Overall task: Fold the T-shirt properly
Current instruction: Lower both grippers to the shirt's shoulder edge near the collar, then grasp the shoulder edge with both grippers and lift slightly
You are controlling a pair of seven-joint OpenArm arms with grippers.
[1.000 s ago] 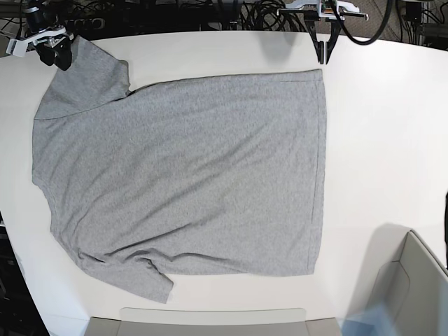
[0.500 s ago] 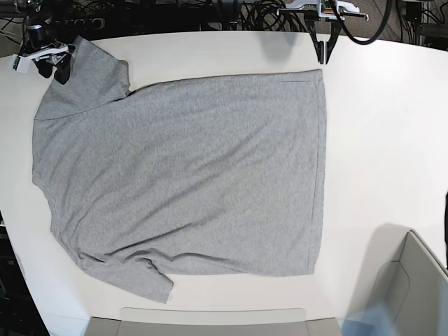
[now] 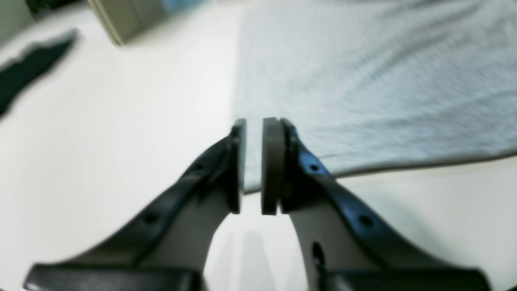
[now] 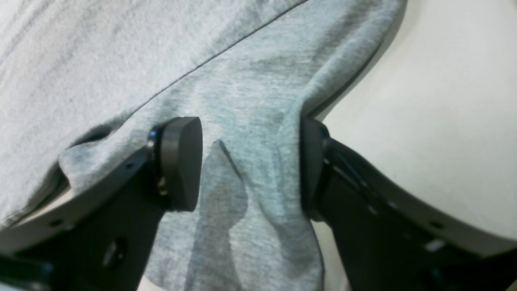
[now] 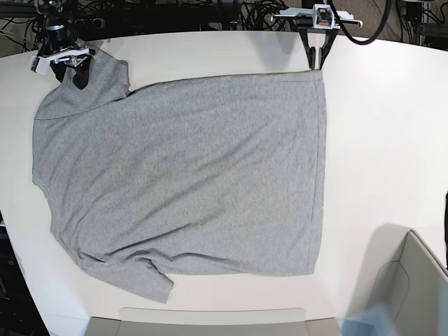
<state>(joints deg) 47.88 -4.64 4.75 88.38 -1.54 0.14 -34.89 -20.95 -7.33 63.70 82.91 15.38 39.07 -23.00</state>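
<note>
Meanwhile the right gripper (image 5: 72, 66) has slid onto the sleeve at the table's (image 5: 392, 140) far corner, jaws wide astride bunched cloth, while the left gripper (image 3: 253, 165), barely parted, holds nothing beside the flat T-shirt's (image 5: 189, 175) hem corner, so folding looks imminent.

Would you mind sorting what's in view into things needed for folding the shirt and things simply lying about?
Belongs to the job:
- heather-grey short-sleeved cotton T-shirt
- right gripper
- left gripper

Just there:
- pale grey bin
- white table
- black cables
</note>
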